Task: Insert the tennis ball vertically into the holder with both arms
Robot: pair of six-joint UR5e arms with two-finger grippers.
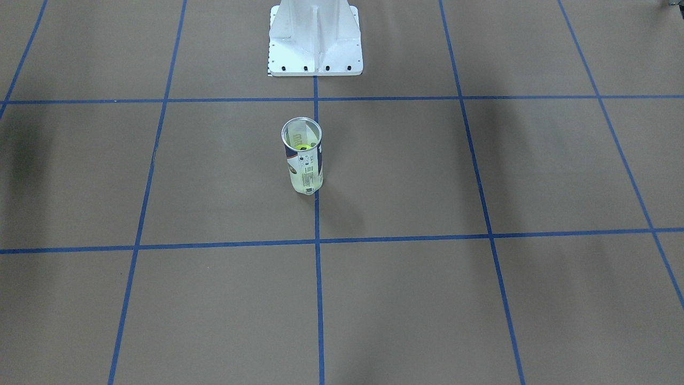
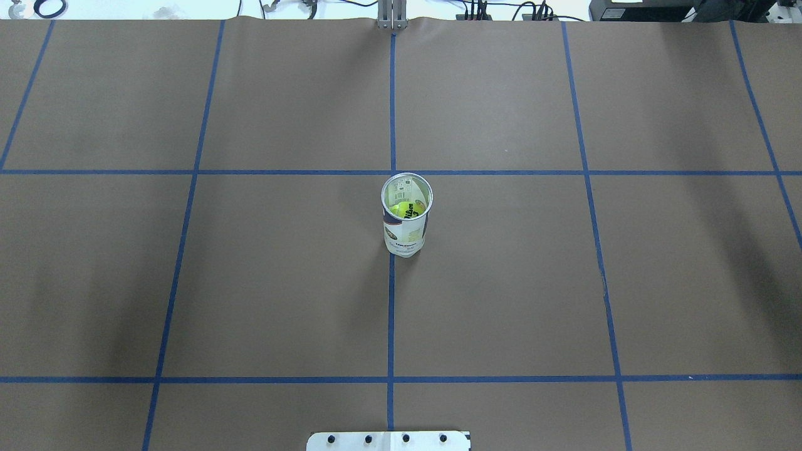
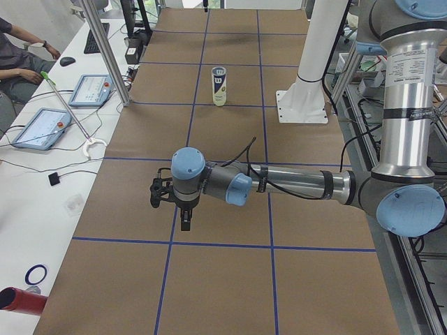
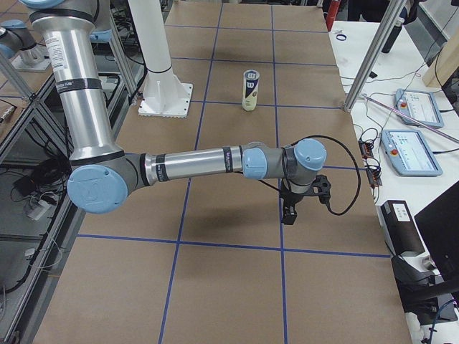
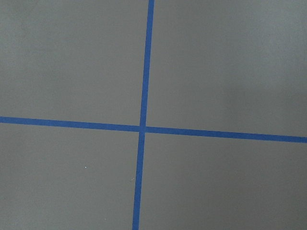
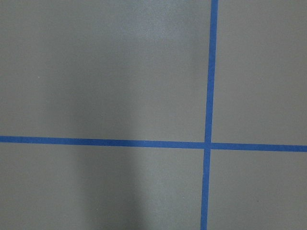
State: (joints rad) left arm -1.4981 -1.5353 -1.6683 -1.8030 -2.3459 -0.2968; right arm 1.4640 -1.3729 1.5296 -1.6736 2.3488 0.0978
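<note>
Standing upright near the middle of the desk [image 2: 501, 282], on the blue tape line that runs out from the white pedestal [image 1: 315, 37], the holder [image 2: 406, 219] is open at the top with a tennis ball [image 2: 406, 210] already inside it, below the silver rim. Neither arm is near it. The left arm [image 3: 293, 185] and the right arm [image 4: 201, 161] reach out high over the desk, well apart from the can, and both wrist cameras look down on bare paper and tape. Their jaws show only in the side views, and both are spread wide open; nothing appears to be held.

The can looks light and thin-walled, so it would likely flex under a hard squeeze and slide or tip under a sideways push, being tall on a narrow base. Its glossy label probably offers little friction. The soundest hold seems to be across the body just below the metal rim, where the wall should be stiffest, with gentle pressure. The ball is felted and springy, and should grip easily across its middle.
</note>
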